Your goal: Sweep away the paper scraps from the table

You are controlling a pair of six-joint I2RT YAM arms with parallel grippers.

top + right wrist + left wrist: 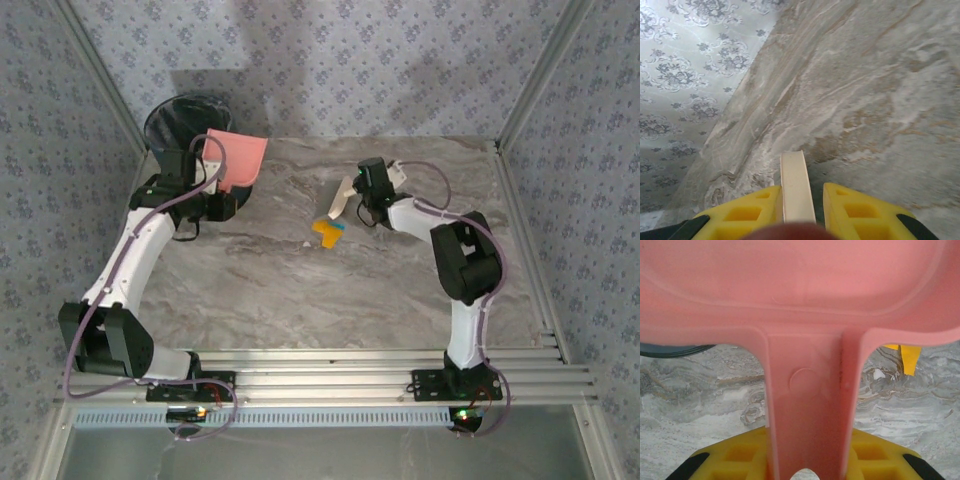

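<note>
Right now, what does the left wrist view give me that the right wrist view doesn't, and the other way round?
Left wrist view, not the right: the pink dustpan, its handle clamped in the left hand; an orange-yellow paper scrap on the table past the pan's right edge; a dark rim at far left. Right wrist view, not the left: a cream flat strip clamped in the right hand, and the floral wall. Shared: the marble table and yellow fingers.
</note>
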